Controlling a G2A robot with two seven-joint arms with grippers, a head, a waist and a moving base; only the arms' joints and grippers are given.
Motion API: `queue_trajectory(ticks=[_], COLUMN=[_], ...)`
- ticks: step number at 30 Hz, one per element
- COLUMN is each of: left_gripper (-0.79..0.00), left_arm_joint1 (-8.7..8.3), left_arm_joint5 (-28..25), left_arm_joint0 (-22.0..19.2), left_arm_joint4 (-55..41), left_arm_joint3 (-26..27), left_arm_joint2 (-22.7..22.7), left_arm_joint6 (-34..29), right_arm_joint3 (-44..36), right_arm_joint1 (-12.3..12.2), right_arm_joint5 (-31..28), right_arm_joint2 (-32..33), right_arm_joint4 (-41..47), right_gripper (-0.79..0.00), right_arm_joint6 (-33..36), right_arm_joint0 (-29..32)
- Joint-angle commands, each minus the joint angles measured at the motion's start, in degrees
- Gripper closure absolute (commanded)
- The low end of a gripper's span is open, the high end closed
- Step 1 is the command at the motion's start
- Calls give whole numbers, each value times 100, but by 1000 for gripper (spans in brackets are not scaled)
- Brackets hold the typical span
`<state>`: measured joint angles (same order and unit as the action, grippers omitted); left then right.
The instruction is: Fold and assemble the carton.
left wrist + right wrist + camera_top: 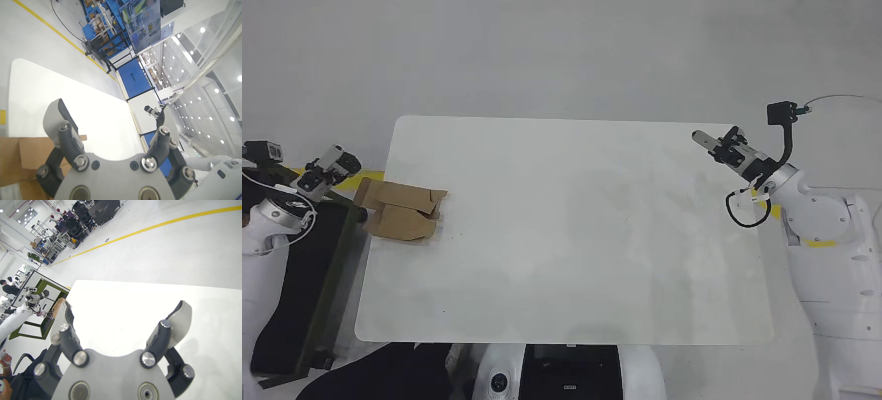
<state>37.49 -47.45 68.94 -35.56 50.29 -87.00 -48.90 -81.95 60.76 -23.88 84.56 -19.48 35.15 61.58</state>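
Left gripper [111, 111] spread wide, empty, just off the left edge of the white table [572, 250], beside the carton [402, 210]. Right gripper [124, 306] also spread, empty, over the table's far right part. Carton brown, partly folded, lying at that left edge. Pale floor, yellow line [151, 226], blue racks [98, 28] behind.

Carton [400, 210] on table [572, 260], at left edge. Left gripper [342, 160] just left of carton, off table. Right gripper [704, 138] over far right corner.
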Motion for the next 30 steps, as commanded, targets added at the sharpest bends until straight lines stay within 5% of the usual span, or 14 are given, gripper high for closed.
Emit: queue_trajectory(ticks=[1,14,30], left_gripper=[-785,-785,-785], left_arm_joint1=[-48,-207,47], left_arm_joint5=[23,614,901], left_arm_joint0=[-19,-378,-1509], left_arm_joint4=[372,1753,3948], left_arm_joint3=[-211,-991,-1778], left_arm_joint2=[-156,-583,485], left_arm_joint6=[185,862,1295], right_arm_joint3=[0,0,0], right_arm_joint1=[0,0,0], right_arm_joint5=[2,2,2], right_arm_joint2=[0,0,0], right_arm_joint4=[0,0,0], right_gripper=[-785,-785,-785], right_arm_joint6=[0,0,0], right_arm_joint0=[0,0,0])
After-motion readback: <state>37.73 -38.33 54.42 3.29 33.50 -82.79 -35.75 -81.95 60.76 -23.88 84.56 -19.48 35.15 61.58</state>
